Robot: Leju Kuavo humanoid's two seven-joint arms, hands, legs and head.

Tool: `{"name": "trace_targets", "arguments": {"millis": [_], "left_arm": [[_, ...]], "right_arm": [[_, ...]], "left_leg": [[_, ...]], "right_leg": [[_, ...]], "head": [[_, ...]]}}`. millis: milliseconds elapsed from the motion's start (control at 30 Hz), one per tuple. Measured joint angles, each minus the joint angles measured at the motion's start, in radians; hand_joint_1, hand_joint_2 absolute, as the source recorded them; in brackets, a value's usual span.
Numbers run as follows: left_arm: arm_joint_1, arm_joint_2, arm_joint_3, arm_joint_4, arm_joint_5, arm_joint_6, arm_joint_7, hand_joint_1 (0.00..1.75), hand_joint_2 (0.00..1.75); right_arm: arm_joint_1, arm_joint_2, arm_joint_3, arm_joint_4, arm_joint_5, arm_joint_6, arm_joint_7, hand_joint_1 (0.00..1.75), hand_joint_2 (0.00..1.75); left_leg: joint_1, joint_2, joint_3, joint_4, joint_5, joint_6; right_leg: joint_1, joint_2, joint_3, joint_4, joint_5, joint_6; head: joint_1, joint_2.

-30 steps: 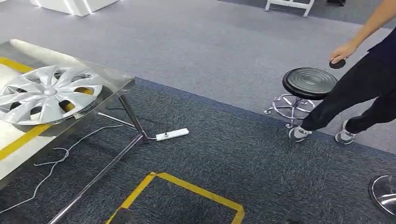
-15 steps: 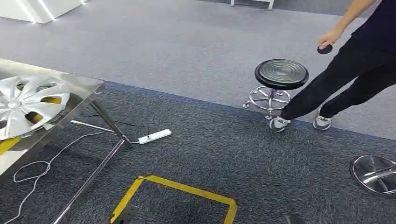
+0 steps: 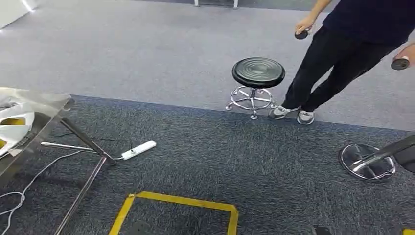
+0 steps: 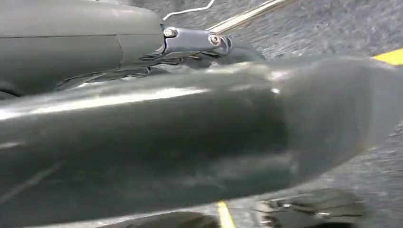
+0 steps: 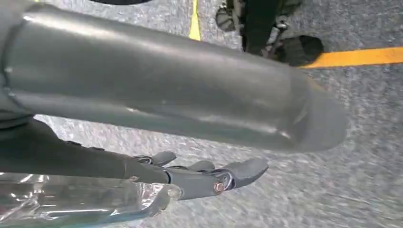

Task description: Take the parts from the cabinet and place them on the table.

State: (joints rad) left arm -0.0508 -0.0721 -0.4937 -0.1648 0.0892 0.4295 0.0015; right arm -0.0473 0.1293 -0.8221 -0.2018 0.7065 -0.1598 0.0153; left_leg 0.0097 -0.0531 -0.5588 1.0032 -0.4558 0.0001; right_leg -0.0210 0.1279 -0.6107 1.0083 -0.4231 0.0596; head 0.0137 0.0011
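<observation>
You can count one part as delivered: a silver hubcap [image 3: 11, 129] lies on the steel bench [image 3: 46, 105] at the far left of the head view. No cabinet is in sight, so you likely have more fetching ahead. The left hand [image 4: 190, 137] hangs over the carpet, but blur hides how its fingers are set. The right hand [image 5: 190, 175] hangs with fingers [image 5: 244, 171] nearly straight, holding nothing. A person [image 3: 352, 44] stands beside a black stool [image 3: 258, 73].

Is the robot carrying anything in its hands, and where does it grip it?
It cannot be told. The right hand lies with fingers straight beside crinkled clear plastic, with no plain grip; the left hand is blurred.
</observation>
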Motion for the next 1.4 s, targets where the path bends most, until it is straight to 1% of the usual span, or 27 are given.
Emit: {"name": "trace_targets", "arguments": {"millis": [33, 100, 167, 200, 233, 300, 333, 367, 533, 567, 633, 700, 767, 800, 833, 867, 900, 1000, 1033, 1100, 1133, 1200, 1233, 1300, 1333, 1367, 1400], "left_arm": [[-0.001, 0.0, -0.004, 0.0, -0.004, 0.0, 0.0, 0.0, 0.0], [0.0, -0.001, -0.013, 0.0, -0.007, 0.003, -0.014, 0.0, 0.0], [0.005, -0.002, -0.018, 0.0, -0.004, 0.015, -0.058, 0.0, 0.0], [0.003, -0.002, -0.018, 0.0, 0.006, 0.022, -0.091, 0.0, 0.0], [-0.001, -0.004, -0.017, 0.0, 0.01, 0.027, -0.113, 0.0, 0.0], [-0.014, -0.008, -0.017, 0.0, 0.013, 0.029, -0.122, 0.0, 0.0], [-0.019, -0.011, -0.017, 0.0, 0.015, 0.03, -0.124, 0.0, 0.0], [-0.021, -0.011, -0.017, 0.0, 0.015, 0.03, -0.124, 0.0, 0.0], [-0.032, -0.014, -0.017, -0.002, 0.025, 0.037, -0.15, 0.0, 0.0], [-0.038, -0.016, -0.016, -0.002, 0.027, 0.037, -0.162, 0.0, 0.0], [-0.05, -0.023, -0.016, -0.002, 0.021, 0.032, -0.183, 0.0, 0.0], [-0.056, -0.029, -0.017, -0.003, 0.002, 0.019, -0.192, 0.0, 0.0], [-0.056, -0.036, -0.019, -0.003, -0.009, 0.011, -0.183, 0.0, 0.0], [-0.054, -0.038, -0.019, -0.002, -0.008, 0.013, -0.166, 0.0, 0.0], [-0.05, -0.038, -0.019, -0.002, -0.004, 0.02, -0.151, 0.0, 0.0], [-0.043, -0.038, -0.019, -0.002, -0.003, 0.033, -0.133, 0.0, 0.0], [-0.036, -0.038, -0.019, -0.002, -0.006, 0.048, -0.113, 0.0, 0.0], [-0.016, -0.03, -0.021, -0.001, -0.016, 0.066, -0.075, 0.0, 0.0], [-0.013, -0.027, -0.021, -0.001, -0.014, 0.071, -0.077, 0.0, 0.0], [-0.014, -0.021, -0.02, -0.001, 0.001, 0.081, -0.095, 0.0, 0.0], [-0.014, -0.018, -0.019, -0.001, 0.013, 0.086, -0.107, 0.0, 0.0], [-0.016, -0.016, -0.017, -0.001, -0.002, 0.106, -0.122, 0.0, 0.0], [-0.019, -0.017, -0.021, -0.001, -0.023, 0.112, -0.115, 0.0, 0.0], [-0.025, -0.023, -0.031, -0.001, -0.041, 0.101, -0.094, 0.0, 0.0], [-0.024, -0.026, -0.034, -0.001, -0.043, 0.097, -0.091, 0.0, 0.0], [-0.023, -0.028, -0.038, -0.001, -0.045, 0.095, -0.091, 0.0, 0.0], [-0.021, -0.028, -0.041, -0.001, -0.044, 0.09, -0.091, 0.0, 0.0]], "right_arm": [[0.004, 0.0, -0.004, 0.0, 0.0, -0.001, 0.003, 0.0, 0.0], [0.001, 0.001, -0.006, 0.0, 0.003, -0.001, 0.008, 0.0, 0.0], [-0.003, 0.0, -0.006, 0.0, 0.01, -0.003, 0.016, 0.0, 0.0], [0.0, 0.0, -0.006, 0.0, 0.016, -0.004, 0.022, 0.0, 0.0], [0.004, 0.0, -0.006, 0.0, 0.021, -0.003, 0.03, 0.0, 0.0], [0.008, 0.0, -0.006, 0.0, 0.024, -0.003, 0.035, 0.0, 0.0], [0.006, -0.001, -0.006, 0.0, 0.025, -0.004, 0.035, 0.0, 0.0], [0.003, -0.001, -0.006, 0.0, 0.026, -0.004, 0.035, 0.0, 0.0], [0.006, -0.002, -0.006, 0.0, 0.031, -0.004, 0.05, 0.0, 0.0], [0.007, -0.002, -0.006, 0.0, 0.035, -0.004, 0.05, 0.0, 0.0], [0.002, -0.004, -0.006, 0.0, 0.042, -0.003, 0.025, 0.0, 0.0], [0.0, -0.005, -0.006, 0.0, 0.042, 0.005, -0.003, 0.0, 0.0], [0.001, -0.005, -0.006, 0.0, 0.042, 0.006, 0.002, 0.0, 0.0], [0.001, -0.005, -0.006, 0.0, 0.042, 0.004, 0.015, 0.0, 0.0], [0.001, -0.004, -0.007, 0.0, 0.042, 0.002, 0.024, 0.0, 0.0], [0.002, -0.002, -0.007, 0.0, 0.042, 0.001, 0.029, 0.0, 0.0], [0.0, -0.002, -0.007, 0.0, 0.045, 0.0, 0.033, 0.0, 0.0], [0.009, -0.002, -0.007, 0.0, 0.05, 0.001, 0.036, 0.0, 0.0], [0.011, -0.003, -0.007, 0.0, 0.052, 0.004, 0.035, 0.0, 0.0], [0.005, -0.002, -0.006, 0.0, 0.06, 0.012, 0.028, 0.0, 0.0], [-0.003, -0.002, -0.006, 0.0, 0.064, 0.013, 0.022, 0.0, 0.0], [-0.011, -0.003, -0.006, 0.0, 0.077, 0.023, 0.008, 0.0, 0.0], [-0.011, -0.005, -0.005, 0.0, 0.086, 0.026, 0.005, 0.0, 0.0], [-0.009, -0.005, -0.004, 0.0, 0.091, 0.024, -0.021, 0.0, 0.0], [-0.011, -0.005, -0.004, 0.0, 0.092, 0.023, -0.03, 0.0, 0.0], [-0.014, -0.005, -0.004, 0.0, 0.092, 0.022, -0.036, 0.0, 0.0], [-0.019, -0.005, -0.004, 0.0, 0.092, 0.022, -0.042, 0.0, 0.0]], "left_leg": [[0.004, 0.013, 0.002, -0.007, 0.005, 0.01], [-0.001, 0.033, 0.004, -0.007, 0.003, 0.022], [-0.006, 0.061, 0.005, -0.007, 0.001, 0.025], [-0.007, 0.074, 0.005, -0.007, 0.0, 0.026], [-0.007, 0.082, 0.007, -0.007, -0.001, 0.025], [-0.007, 0.098, 0.013, -0.007, -0.005, 0.02], [-0.007, 0.108, 0.019, -0.007, -0.009, 0.016], [-0.013, 0.116, 0.022, -0.006, -0.014, 0.009], [-0.01, 0.143, 0.03, -0.006, -0.024, -0.015], [-0.008, 0.11, 0.024, 0.016, -0.044, -0.019], [-0.007, 0.072, -0.041, 0.159, -0.121, -0.021], [-0.007, 0.063, -0.116, 0.305, -0.168, -0.02], [-0.007, 0.059, -0.11, 0.277, -0.121, -0.016], [-0.007, 0.055, -0.079, 0.205, -0.072, -0.013], [-0.006, 0.041, -0.036, 0.115, -0.025, -0.011], [-0.002, 0.004, -0.001, 0.042, 0.001, -0.01], [0.002, -0.017, 0.013, -0.001, -0.009, -0.01], [-0.009, 0.001, 0.006, 0.005, -0.006, 0.0], [-0.004, 0.013, 0.008, -0.004, 0.001, 0.011], [-0.005, 0.029, 0.008, -0.006, 0.002, 0.022], [-0.008, 0.043, 0.008, -0.006, 0.002, 0.024], [-0.01, 0.069, 0.007, -0.006, 0.001, 0.026], [-0.01, 0.078, 0.007, -0.006, 0.001, 0.025], [-0.01, 0.097, 0.01, -0.006, -0.001, 0.024], [-0.01, 0.108, 0.013, -0.005, -0.003, 0.02], [-0.011, 0.117, 0.018, -0.004, -0.007, 0.014], [-0.02, 0.124, 0.017, -0.001, -0.012, 0.007]], "right_leg": [[0.0, -0.018, -0.001, 0.011, -0.005, 0.002], [0.004, -0.096, -0.052, 0.116, -0.074, 0.005], [0.004, -0.117, -0.134, 0.286, -0.149, 0.008], [0.004, -0.12, -0.154, 0.328, -0.157, 0.009], [0.004, -0.121, -0.147, 0.317, -0.14, 0.009], [0.003, -0.133, -0.071, 0.177, -0.065, 0.008], [0.003, -0.153, -0.014, 0.079, -0.027, 0.007], [0.008, -0.191, 0.016, 0.021, -0.025, 0.006], [0.006, -0.14, 0.019, 0.016, -0.01, -0.024], [0.006, -0.134, 0.018, 0.015, -0.01, -0.028], [0.005, -0.119, 0.016, 0.015, -0.008, -0.036], [0.008, -0.096, 0.014, 0.015, -0.008, -0.04], [0.008, -0.074, 0.015, 0.015, -0.007, -0.04], [0.007, -0.061, 0.015, 0.015, -0.006, -0.038], [0.005, -0.048, 0.016, 0.015, -0.004, -0.036], [0.004, -0.037, 0.014, 0.015, -0.002, -0.031], [0.011, -0.024, 0.006, 0.026, -0.003, -0.025], [0.0, -0.003, -0.001, 0.011, 0.009, -0.004], [-0.001, -0.004, -0.013, 0.013, 0.008, 0.001], [0.004, -0.095, -0.044, 0.085, -0.042, 0.002], [0.003, -0.113, -0.081, 0.166, -0.087, 0.006], [0.003, -0.12, -0.147, 0.312, -0.148, 0.011], [0.003, -0.12, -0.153, 0.331, -0.146, 0.012], [0.002, -0.126, -0.089, 0.224, -0.083, 0.012], [0.002, -0.141, -0.035, 0.131, -0.046, 0.011], [0.003, -0.176, 0.018, 0.044, -0.021, 0.013], [0.009, -0.187, 0.031, 0.027, -0.029, 0.007]], "head": [[-0.001, 0.0], [0.01, 0.0], [0.009, 0.0], [0.009, 0.0], [0.009, 0.0], [0.01, 0.0], [0.01, 0.0], [0.011, 0.0], [0.008, 0.0], [0.006, 0.0], [0.004, 0.0], [0.004, 0.0], [0.003, 0.0], [0.004, 0.0], [0.003, 0.0], [0.004, 0.0], [0.004, 0.0], [0.004, 0.0], [0.002, 0.0], [0.012, 0.0], [0.012, 0.0], [0.012, 0.0], [0.012, 0.0], [0.012, 0.0], [0.012, 0.0], [0.012, 0.0], [0.013, 0.0]]}}
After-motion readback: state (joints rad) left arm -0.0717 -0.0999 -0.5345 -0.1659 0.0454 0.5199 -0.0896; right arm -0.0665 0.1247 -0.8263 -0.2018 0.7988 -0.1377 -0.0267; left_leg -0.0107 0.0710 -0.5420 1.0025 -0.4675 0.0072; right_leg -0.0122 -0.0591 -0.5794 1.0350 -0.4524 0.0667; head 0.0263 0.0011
